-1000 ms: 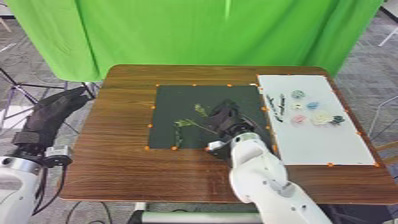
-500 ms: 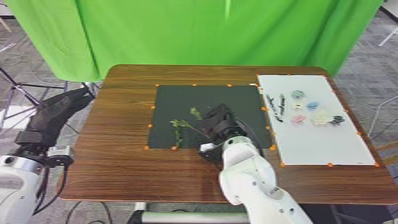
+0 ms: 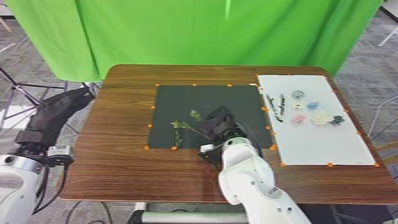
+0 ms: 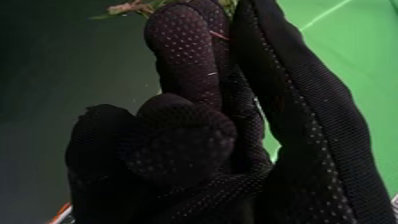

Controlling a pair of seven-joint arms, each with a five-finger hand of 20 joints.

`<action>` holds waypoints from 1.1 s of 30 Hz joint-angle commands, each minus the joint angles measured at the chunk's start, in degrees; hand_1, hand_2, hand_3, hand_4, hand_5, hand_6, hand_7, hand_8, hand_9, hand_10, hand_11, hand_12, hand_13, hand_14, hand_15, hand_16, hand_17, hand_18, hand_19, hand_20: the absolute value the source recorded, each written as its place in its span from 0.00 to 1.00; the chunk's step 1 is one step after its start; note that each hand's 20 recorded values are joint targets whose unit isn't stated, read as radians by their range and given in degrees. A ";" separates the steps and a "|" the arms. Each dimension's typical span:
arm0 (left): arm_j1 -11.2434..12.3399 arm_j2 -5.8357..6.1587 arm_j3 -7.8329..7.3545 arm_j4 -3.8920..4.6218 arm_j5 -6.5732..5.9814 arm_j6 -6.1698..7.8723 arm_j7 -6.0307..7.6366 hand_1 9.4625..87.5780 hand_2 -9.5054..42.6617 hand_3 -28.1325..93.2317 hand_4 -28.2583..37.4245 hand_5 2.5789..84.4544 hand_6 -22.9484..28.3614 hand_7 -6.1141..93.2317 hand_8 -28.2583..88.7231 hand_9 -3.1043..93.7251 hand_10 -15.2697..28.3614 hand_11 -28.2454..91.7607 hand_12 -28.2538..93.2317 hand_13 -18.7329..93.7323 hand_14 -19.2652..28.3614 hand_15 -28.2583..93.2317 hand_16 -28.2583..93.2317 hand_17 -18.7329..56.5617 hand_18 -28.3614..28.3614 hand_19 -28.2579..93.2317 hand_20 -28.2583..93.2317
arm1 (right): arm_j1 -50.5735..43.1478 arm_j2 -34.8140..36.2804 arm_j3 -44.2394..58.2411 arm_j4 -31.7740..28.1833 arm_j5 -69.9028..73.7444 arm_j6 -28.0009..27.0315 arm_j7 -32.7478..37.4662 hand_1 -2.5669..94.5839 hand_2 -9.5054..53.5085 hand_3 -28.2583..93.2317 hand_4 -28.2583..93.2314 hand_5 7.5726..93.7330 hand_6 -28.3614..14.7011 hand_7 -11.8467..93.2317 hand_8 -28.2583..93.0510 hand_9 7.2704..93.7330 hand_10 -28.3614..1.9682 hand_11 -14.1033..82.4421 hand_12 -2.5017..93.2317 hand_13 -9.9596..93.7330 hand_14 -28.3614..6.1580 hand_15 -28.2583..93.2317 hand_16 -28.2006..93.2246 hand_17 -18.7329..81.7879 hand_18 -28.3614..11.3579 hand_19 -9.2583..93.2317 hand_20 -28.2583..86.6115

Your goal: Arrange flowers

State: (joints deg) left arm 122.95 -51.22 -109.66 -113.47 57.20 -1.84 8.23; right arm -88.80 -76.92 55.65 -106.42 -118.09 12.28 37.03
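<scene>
Green curtain [image 3: 222, 35] hangs behind the brown wooden table [image 3: 115, 125]; a dark mat [image 3: 209, 97] covers the middle. Green sprig [image 3: 180, 125]: located over the mat, leafy ends beyond the fingertips, thin stem running to the right hand [image 3: 219, 121]. The right hand appears to pinch this stem. Expected handling: light, springy stem, liable to roll or slip against glove fabric; leaves easily bent or stripped. Recommended hold: low on the bare stem, light pressure, clear of the leaves. Right hand pose: above the near half of the mat, fingers directed toward the curtain, forearm from the near edge. Left hand [image 3: 60, 107]: beside the table's left edge, fingers extended and relaxed, nothing held.
</scene>
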 commanded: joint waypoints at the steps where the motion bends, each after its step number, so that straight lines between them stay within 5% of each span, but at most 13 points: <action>1: 0.09 0.18 0.00 -0.07 0.20 -0.60 -0.55 0.16 0.12 0.75 0.11 0.45 0.51 0.15 0.19 0.45 0.64 0.36 0.34 0.44 0.75 0.29 0.25 0.27 0.69 0.26 0.34 | -0.01 -0.71 -0.12 -0.36 0.92 -0.03 0.19 0.61 0.00 0.63 0.17 0.86 0.55 0.37 0.36 1.00 0.53 0.48 0.27 1.00 0.79 0.71 0.39 0.94 0.59 0.97 0.52; 7: 0.72 0.07 -0.13 -0.57 0.27 -0.30 -0.28 0.16 0.12 0.75 0.11 0.45 0.51 0.15 0.19 0.45 0.64 0.36 0.34 0.44 0.75 0.30 0.25 0.27 0.69 0.25 0.34 | -0.59 -0.49 0.14 -0.81 0.96 -1.19 -0.04 0.60 0.00 0.63 0.17 0.86 0.55 0.37 0.36 1.00 0.53 0.48 0.27 1.00 0.79 0.71 0.39 0.94 0.59 0.97 0.52; 12: 0.05 -0.04 -0.29 0.08 0.14 -0.92 -0.72 0.16 0.12 0.76 0.11 0.45 0.51 0.15 0.19 0.45 0.65 0.36 0.34 0.44 0.74 0.29 0.25 0.27 0.69 0.25 0.34 | -0.39 -0.70 0.51 -0.41 2.65 -1.35 -0.83 0.56 0.00 0.64 0.18 0.86 0.54 0.36 0.35 1.00 0.52 0.47 0.27 1.00 0.78 0.71 0.39 0.94 0.60 0.96 0.52; 17: -0.24 0.03 -0.03 0.32 0.18 -0.90 -0.75 0.16 0.12 0.76 0.11 0.45 0.51 0.15 0.19 0.45 0.65 0.36 0.34 0.44 0.74 0.29 0.25 0.27 0.69 0.25 0.34 | -0.29 -0.84 0.66 -0.03 2.99 -1.68 -1.28 0.47 0.00 0.69 0.15 0.86 0.55 0.38 0.17 1.00 0.50 0.46 0.26 1.00 0.78 0.71 0.39 0.94 0.61 0.96 0.50; 33: -0.07 0.14 0.04 0.36 0.03 -1.14 -0.70 0.16 0.12 0.75 0.11 0.45 0.51 0.15 0.19 0.45 0.65 0.36 0.34 0.44 0.75 0.30 0.25 0.27 0.69 0.25 0.34 | -0.73 0.08 0.69 -0.47 2.33 -0.35 -2.51 0.47 0.00 0.70 0.14 0.85 0.56 0.39 0.21 1.00 0.50 0.47 0.27 1.00 0.76 0.71 0.39 0.94 0.59 0.96 0.53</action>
State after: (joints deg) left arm 122.28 -51.18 -109.48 -113.06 57.23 -2.40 7.86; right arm -88.96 -77.16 56.60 -106.37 -115.94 10.06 35.91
